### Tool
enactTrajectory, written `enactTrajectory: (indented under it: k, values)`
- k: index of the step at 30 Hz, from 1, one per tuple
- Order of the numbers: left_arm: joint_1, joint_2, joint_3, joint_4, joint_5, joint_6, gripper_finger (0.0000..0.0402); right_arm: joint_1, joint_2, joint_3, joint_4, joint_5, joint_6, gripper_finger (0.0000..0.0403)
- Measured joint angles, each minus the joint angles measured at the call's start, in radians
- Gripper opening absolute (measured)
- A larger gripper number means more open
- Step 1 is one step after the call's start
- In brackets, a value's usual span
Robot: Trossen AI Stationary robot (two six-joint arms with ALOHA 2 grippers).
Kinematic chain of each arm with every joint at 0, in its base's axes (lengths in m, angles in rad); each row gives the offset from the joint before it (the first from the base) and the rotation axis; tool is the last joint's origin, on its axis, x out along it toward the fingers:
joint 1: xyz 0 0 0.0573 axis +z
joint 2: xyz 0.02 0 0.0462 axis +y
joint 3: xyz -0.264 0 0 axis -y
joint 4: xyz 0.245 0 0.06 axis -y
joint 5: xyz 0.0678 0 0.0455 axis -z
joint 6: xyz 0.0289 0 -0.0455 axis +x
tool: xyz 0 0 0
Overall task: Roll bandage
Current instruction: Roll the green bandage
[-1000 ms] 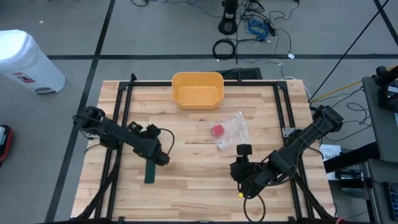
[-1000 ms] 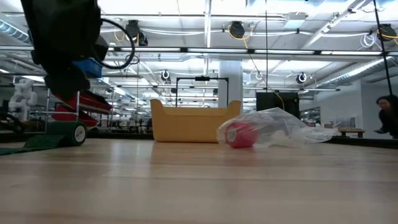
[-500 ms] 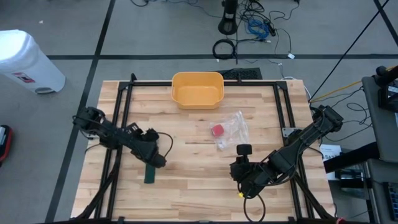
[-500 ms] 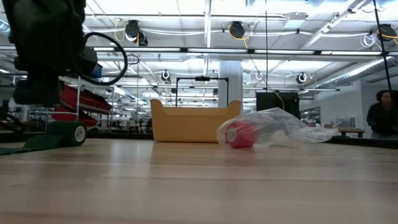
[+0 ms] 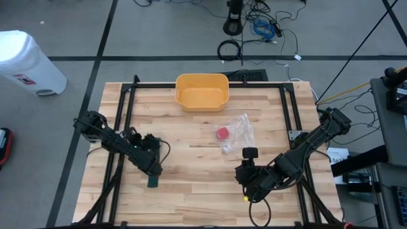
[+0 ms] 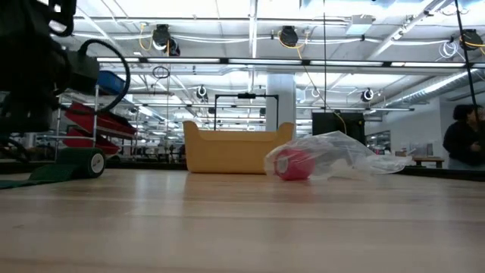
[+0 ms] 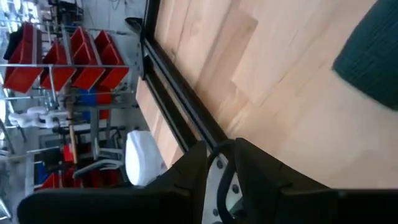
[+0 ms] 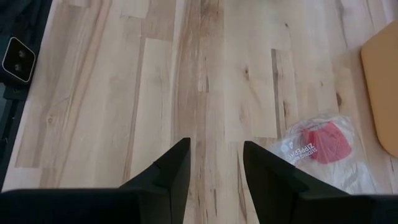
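Lately the left gripper (image 5: 152,169) has moved left above the table, off to the side of the green bandage (image 5: 152,181) (fingers narrowed together, grasp uncertain); right gripper (image 8: 211,163), parted, is parked empty.

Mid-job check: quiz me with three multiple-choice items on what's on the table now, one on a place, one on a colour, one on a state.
1. Where does the yellow bin sit?
A. far middle edge of the table
B. near left corner
C. under the right gripper

2. What colour is the bandage?
A. white
B. dark green
C. orange

3. How do the right gripper fingers stand?
A. clamped on the bag
B. apart, holding nothing
C. holding the bandage

Answers: 1 A, the high view shows it there. 2 B, seen beside the left gripper. 3 B, bare wood shows between them; the plastic bag lies apart.
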Motion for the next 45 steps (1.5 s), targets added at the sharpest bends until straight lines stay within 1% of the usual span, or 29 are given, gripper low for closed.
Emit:
enactTrajectory:
  k: [2,9,16,18,23,29,36,45]
  values:
    - [0.001,0.000,-0.022,0.021,0.001,0.001,0.0090,0.000,0.000,0.000,0.000,0.000,-0.004,0.0132]
    - [0.001,-0.005,-0.022,0.134,0.022,0.107,0.0090,0.000,0.000,0.000,0.001,0.000,-0.009,0.0132]
    - [0.023,-0.005,-0.022,0.152,0.023,0.114,0.0090,0.000,0.000,0.000,0.001,0.000,-0.010,0.0132]
    - [0.030,-0.005,-0.022,0.181,0.022,0.144,0.0090,0.000,0.000,0.000,0.001,0.000,-0.010,0.0132]
    - [0.054,-0.005,-0.022,0.279,0.010,0.231,0.0090,0.000,0.000,0.000,0.001,0.000,-0.010,0.0132]
    - [0.076,-0.005,-0.022,0.310,-0.023,0.240,0.0090,0.000,0.000,0.000,0.001,0.000,-0.010,0.0132]
    - [0.073,-0.004,-0.021,0.399,-0.025,0.374,0.0090,0.000,0.000,0.000,0.001,0.000,-0.010,0.0132]
    - [0.070,-0.004,0.046,0.442,-0.029,0.435,0.0090,0.000,0.000,0.000,0.001,0.000,-0.010,0.0132]
